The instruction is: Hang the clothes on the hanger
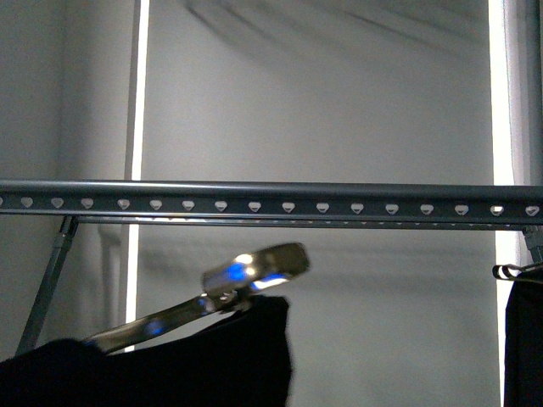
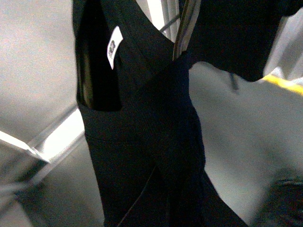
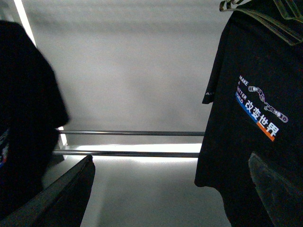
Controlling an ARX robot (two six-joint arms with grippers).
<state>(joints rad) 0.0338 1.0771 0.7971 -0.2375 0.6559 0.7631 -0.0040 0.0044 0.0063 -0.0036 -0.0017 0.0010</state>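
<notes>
The clothes (image 1: 229,356), a black T-shirt, hang low in the front view on a shiny wire coat hanger (image 1: 254,270). The hook of that coat hanger is below the hanger (image 1: 271,202), a long grey rail with heart-shaped holes across the view. In the left wrist view the clothes (image 2: 156,142) fill the middle, with the white label (image 2: 113,47) inside the collar. My left gripper is shut on the clothes, and the fabric hides its jaws. My right gripper (image 3: 175,198) is open and empty, with its dark fingers (image 3: 71,198) wide apart.
Another black garment (image 1: 522,339) hangs at the rail's right end. In the right wrist view a black T-shirt with a printed logo (image 3: 255,113) hangs close to one finger, another dark garment (image 3: 23,123) is at the opposite side, and two thin horizontal bars (image 3: 132,133) lie beyond.
</notes>
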